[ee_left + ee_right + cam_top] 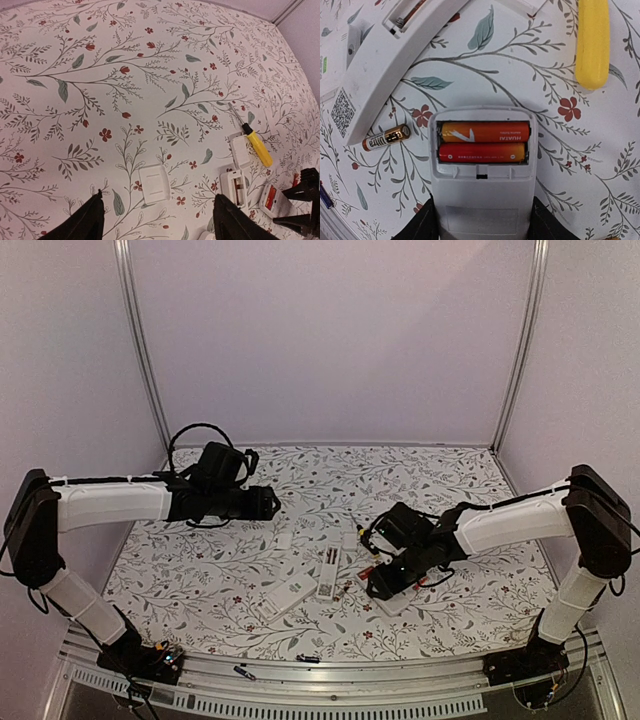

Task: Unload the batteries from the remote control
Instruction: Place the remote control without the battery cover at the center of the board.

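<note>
Floral-print tabletop [600,150] throughout. Remote control [482,210] at lower centre of right wrist view, clamped between right fingers [417,227]. Two red-orange batteries [485,141] seated side by side in it, exposed. Left fingers [90,220] spread, empty, above tabletop. Step in hand: extraction of seated batteries. Next, likely: open right fingers; let go of remote control.
</note>
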Robot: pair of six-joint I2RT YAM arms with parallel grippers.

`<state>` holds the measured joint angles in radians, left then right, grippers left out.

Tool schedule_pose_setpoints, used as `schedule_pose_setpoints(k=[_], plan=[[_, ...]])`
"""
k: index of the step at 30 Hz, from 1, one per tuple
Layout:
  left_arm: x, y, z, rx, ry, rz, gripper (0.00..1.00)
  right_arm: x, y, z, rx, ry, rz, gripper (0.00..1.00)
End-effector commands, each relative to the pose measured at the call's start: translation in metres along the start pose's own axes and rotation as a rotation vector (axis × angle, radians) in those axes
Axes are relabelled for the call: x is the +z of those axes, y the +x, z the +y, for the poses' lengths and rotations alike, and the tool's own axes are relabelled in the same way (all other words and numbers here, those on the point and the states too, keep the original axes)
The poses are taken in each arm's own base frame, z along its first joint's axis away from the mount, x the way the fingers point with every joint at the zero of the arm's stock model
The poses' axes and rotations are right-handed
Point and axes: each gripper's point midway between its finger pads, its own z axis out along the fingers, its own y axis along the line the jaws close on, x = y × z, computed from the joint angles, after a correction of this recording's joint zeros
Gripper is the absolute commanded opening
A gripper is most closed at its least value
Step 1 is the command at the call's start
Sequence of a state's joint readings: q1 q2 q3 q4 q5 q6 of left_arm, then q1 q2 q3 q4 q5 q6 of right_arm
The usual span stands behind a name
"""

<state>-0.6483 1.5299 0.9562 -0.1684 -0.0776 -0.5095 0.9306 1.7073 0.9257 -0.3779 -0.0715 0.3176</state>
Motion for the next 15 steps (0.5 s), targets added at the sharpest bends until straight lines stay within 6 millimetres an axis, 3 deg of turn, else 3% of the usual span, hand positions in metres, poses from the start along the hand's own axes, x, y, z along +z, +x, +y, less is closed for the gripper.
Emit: schedule_pose_setpoints(k=[1, 8, 15], plan=[[-0.006, -0.006, 0.002, -0.018, 0.012, -0.026, 0.74, 0.002, -0.005, 0.002, 0.004, 0.003, -0.015, 0.51], [-0.005, -0.006, 0.0, -0.021, 0.021, -0.024, 0.76, 0.003, -0.003, 0.003, 0.0, -0.001, -0.004, 0.69], [-0.017, -0.016, -0.005, -0.023, 0.05, -0.044, 0.8, -0.008, -0.014, 0.006, 0.004, -0.007, -0.043, 0.82]])
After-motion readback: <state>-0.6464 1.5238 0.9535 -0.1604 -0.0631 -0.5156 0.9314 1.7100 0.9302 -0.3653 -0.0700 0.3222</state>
